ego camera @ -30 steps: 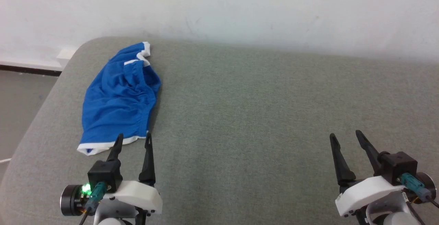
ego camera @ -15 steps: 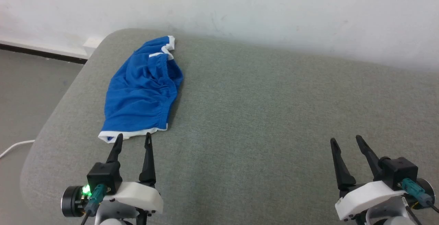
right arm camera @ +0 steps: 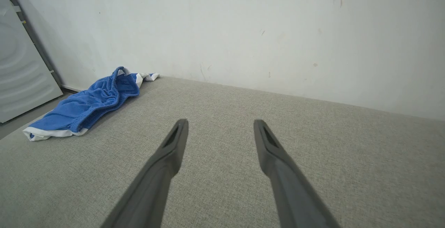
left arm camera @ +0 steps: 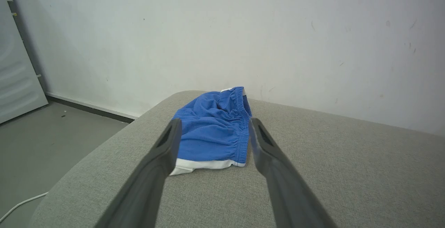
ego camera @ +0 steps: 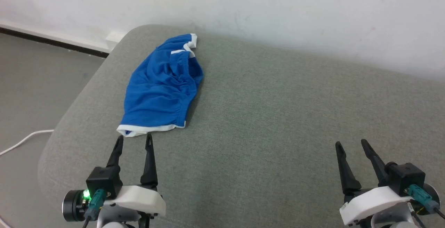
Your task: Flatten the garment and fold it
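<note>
The garment [ego camera: 161, 87], bright blue shorts with white hem trim, lies crumpled lengthwise near the left end of the grey cushioned surface [ego camera: 278, 116]. In the left wrist view the garment [left arm camera: 212, 130] sits straight ahead between the fingers, white hem nearest. From the right wrist view the garment [right arm camera: 87, 104] is far off to the left. My left gripper [ego camera: 134, 139] is open, its tips just short of the white hem, nothing held. Far to the right, near the front edge, my right gripper [ego camera: 351, 144] stands open over bare fabric.
A white wall [ego camera: 278, 12] runs behind the surface. The surface's rounded left corner [ego camera: 52, 155] drops to a grey floor [ego camera: 34, 82] where a white cable [ego camera: 21, 141] lies. A pale panel [left arm camera: 14, 75] stands at the far left.
The head camera has turned left, so the garment and surface have shifted right in the picture and more floor shows. Both grippers keep their places in the frame, still open.
</note>
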Tool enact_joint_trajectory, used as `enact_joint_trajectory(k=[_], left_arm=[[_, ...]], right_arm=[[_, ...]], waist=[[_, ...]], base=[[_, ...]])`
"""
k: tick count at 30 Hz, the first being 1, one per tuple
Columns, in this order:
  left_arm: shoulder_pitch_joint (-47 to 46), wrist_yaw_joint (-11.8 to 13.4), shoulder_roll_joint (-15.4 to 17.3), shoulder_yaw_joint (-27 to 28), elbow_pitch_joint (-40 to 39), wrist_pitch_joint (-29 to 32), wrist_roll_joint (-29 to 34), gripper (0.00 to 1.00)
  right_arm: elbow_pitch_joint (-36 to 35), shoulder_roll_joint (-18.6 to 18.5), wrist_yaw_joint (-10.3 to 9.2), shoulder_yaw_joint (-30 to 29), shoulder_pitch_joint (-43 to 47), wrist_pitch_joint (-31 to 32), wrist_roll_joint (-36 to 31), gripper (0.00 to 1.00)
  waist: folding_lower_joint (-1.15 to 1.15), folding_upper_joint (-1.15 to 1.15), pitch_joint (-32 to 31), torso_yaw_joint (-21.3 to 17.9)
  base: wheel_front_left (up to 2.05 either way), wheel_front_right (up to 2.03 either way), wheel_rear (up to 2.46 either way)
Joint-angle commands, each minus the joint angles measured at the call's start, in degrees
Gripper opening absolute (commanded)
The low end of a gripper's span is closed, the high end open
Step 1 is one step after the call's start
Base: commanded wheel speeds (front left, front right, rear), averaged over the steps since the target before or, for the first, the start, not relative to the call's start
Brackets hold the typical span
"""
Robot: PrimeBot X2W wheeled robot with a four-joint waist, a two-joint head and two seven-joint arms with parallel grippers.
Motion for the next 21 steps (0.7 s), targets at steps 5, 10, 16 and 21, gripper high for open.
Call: enact_joint_trajectory(k=[5, 10, 16, 21], left_arm=[[1.11, 0.82, -0.08, -0.42, 0.54, -1.16, -0.67, 1.0], [1.23, 1.1, -0.09, -0.56, 0.76, -1.76, -1.1, 1.0], [1.2, 1.34, -0.09, -0.65, 1.03, -2.48, -1.62, 1.0], [1.25, 1.63, -0.1, -0.87, 1.22, -3.08, -1.97, 1.0]], right_arm=[[0.78, 0.11, -0.08, 0.01, 0.91, -1.1, 0.65, 1.0], [1.23, 0.12, -0.09, -0.02, 0.96, -1.7, 0.72, 1.0], [1.4, 0.13, -0.09, 0.0, 1.04, -2.42, 0.22, 1.0], [1.53, 0.13, -0.1, 0.06, 1.23, -3.02, 0.38, 1.0]], waist=[[0.0, 0.0, 0.1, 1.74], [0.0, 0.0, 0.08, 2.98], [0.0, 0.0, 0.09, 4.38], [0.0, 0.0, -0.03, 5.55]], base=[[0.0, 0.0, 0.0], [0.0, 0.0, 0.0], [0.0, 0.0, 0.0], [0.0, 0.0, 0.0]])
